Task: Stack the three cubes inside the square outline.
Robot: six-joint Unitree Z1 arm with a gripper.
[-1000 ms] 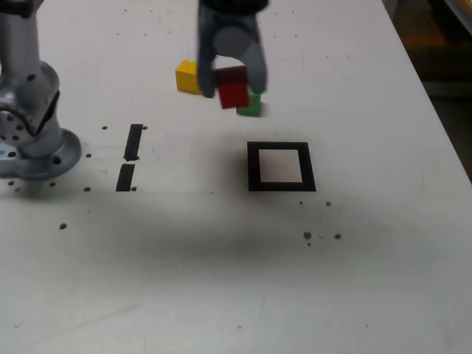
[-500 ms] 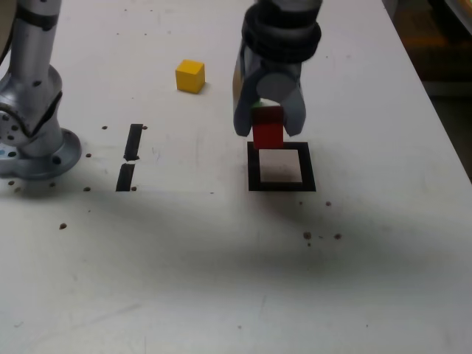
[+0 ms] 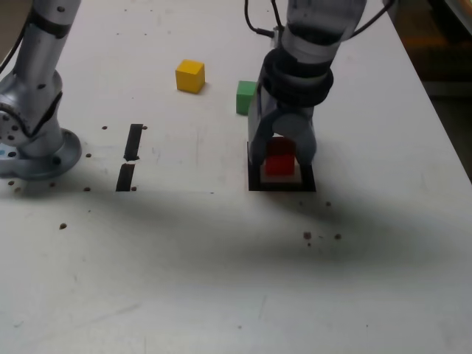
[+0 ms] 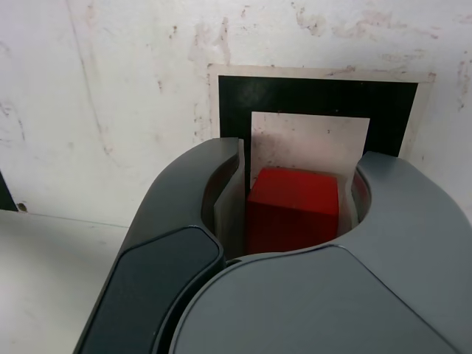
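Red cube (image 3: 280,158) is over the white centre of the square outline (image 3: 254,177), between the gripper's fingers. We can't tell if its underside is touching the table (image 3: 184,287) or just above it. Gripper (image 3: 283,151) is pinching the red cube, one finger on each side; both fingers point down at the table. In the wrist view we see the cube's top and one side face between the pads (image 4: 233,210), with part of the black frame and white centre showing past it.

Clock positions from the red cube, exterior view, 12 at the top:
- Green cube (image 3: 245,97): 11 o'clock, near the outline but outside it, partly hidden by the gripper.
- Yellow cube (image 3: 190,77): between 10 and 11, farther out than green, apart from it, fully in our view.
- Two short black tape strips (image 3: 133,141): about 9, well apart from the outline, roughly in line with each other.
- Arm base (image 3: 46,156): 9, beyond the strips.
- Wrist section of the arm (image 3: 306,55): comes in from between 12 and 1, cables (image 3: 274,16) beside it.
- Dark spots (image 3: 307,236): about 5, outside the outline.
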